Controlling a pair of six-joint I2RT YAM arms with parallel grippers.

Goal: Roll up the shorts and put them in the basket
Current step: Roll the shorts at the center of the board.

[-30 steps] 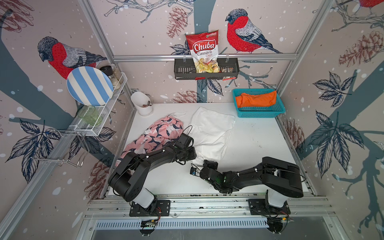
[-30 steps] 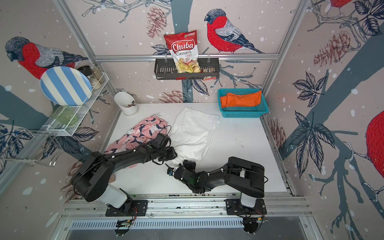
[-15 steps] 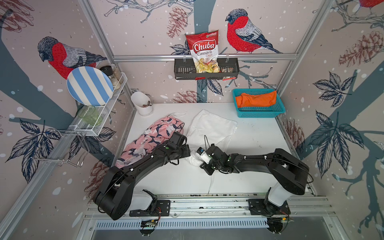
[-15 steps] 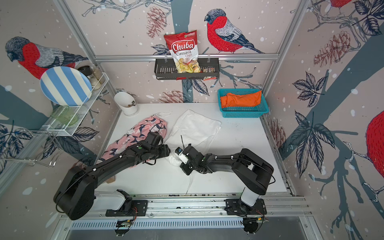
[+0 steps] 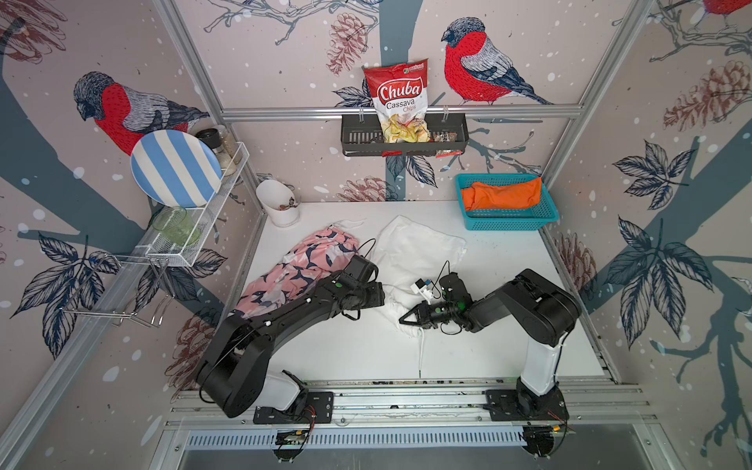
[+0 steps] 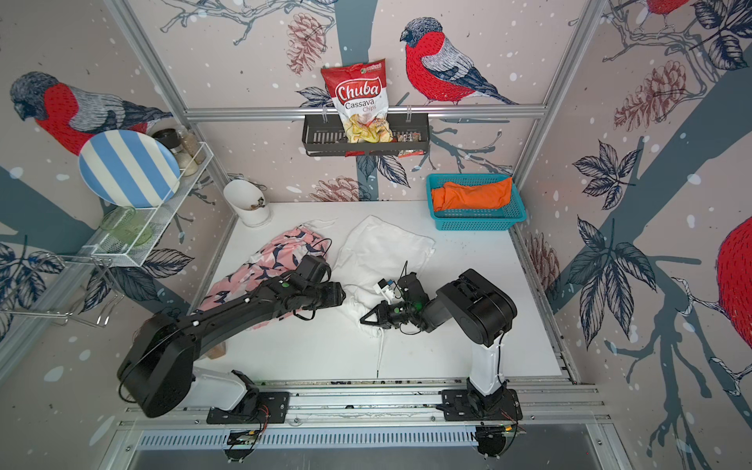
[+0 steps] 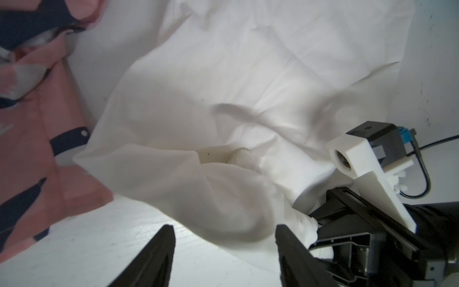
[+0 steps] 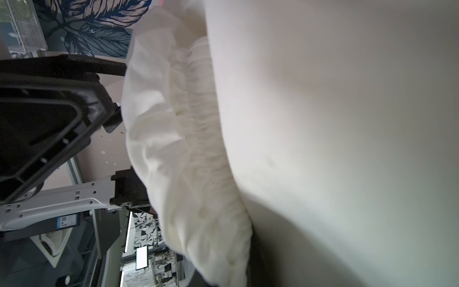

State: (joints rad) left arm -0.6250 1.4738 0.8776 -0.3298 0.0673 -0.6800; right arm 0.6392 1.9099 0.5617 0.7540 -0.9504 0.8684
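At the left of the worktop [image 5: 500, 260], pink patterned shorts [image 5: 293, 272], crumpled. Just beside them, left pincer [image 7: 224, 228] spread wide, gripping nothing, low at the near edge of the white shorts [image 5: 415, 252] spread mid-worktop. Further right, right pincer [image 5: 405, 320] pressed together, pinching the bunched near edge of that white cloth. At the back right, orange shorts [image 5: 504, 195] inside a teal basket [image 5: 508, 224].

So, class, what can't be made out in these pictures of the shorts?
- Pink patterned cloth shorts: partly hidden under the left arm in both top views.
- Plain white cloth shorts: blurred, too close, in the right wrist view.
- Bright orange cloth shorts: underside hidden by the teal plastic basket.
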